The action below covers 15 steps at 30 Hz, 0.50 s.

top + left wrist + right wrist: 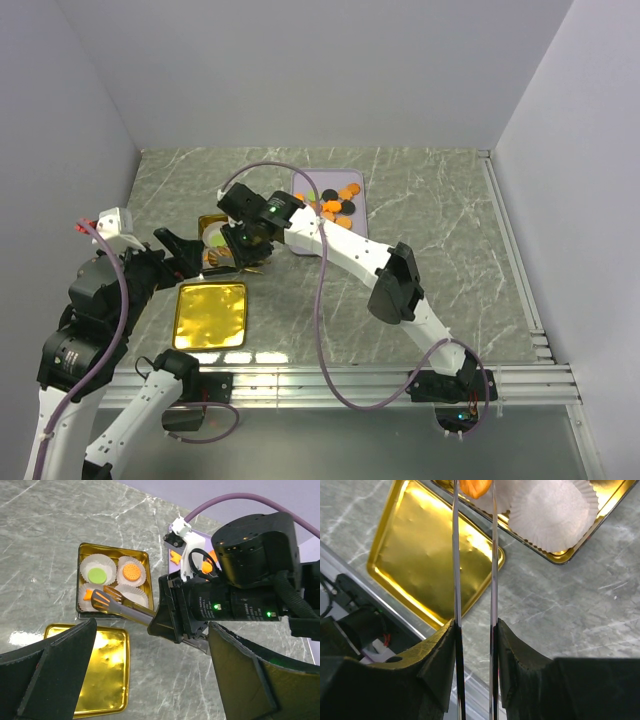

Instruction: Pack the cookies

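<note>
right gripper pinching tongs | cookie between tong tips, beyond jaws, over tin | left gripper jaws spread wide

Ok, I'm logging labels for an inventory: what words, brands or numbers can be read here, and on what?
No text reads clearly.
Small white print on the right arm's black wrist: too small to read.
Gold tin, its lid: no text.

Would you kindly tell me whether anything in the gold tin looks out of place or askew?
Nothing stands out: the green cookie and orange cookie lie flat in their paper cups in the tin, and the tongs in the right gripper reach over a third cup.
</note>
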Motion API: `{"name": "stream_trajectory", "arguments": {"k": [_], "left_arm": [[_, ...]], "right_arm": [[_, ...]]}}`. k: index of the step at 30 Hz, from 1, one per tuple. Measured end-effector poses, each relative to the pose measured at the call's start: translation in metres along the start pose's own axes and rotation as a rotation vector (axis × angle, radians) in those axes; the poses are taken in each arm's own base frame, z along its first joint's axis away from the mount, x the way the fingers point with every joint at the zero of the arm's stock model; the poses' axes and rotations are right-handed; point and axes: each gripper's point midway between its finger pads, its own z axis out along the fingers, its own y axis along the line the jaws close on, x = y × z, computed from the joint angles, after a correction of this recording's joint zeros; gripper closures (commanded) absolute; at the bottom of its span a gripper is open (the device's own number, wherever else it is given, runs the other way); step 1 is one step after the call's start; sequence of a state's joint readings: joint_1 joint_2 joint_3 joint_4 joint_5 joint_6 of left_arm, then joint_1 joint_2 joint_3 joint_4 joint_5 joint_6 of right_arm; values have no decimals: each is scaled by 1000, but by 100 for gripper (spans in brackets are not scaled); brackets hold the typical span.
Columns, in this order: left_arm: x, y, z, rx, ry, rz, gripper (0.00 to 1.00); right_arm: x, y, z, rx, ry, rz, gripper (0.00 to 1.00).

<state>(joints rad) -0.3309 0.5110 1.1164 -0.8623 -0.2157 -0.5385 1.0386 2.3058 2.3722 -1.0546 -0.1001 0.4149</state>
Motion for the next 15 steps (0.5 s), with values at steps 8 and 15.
{"name": "stream_trajectory", "arguments": {"k": [8, 15], "left_arm": [[2, 6, -3, -21, 0, 6, 1], [2, 6, -1, -23, 4, 28, 1]], "right_arm": [[2, -4, 13, 16, 13, 6, 50], [1, -5, 19, 24, 9, 8, 47]]}}
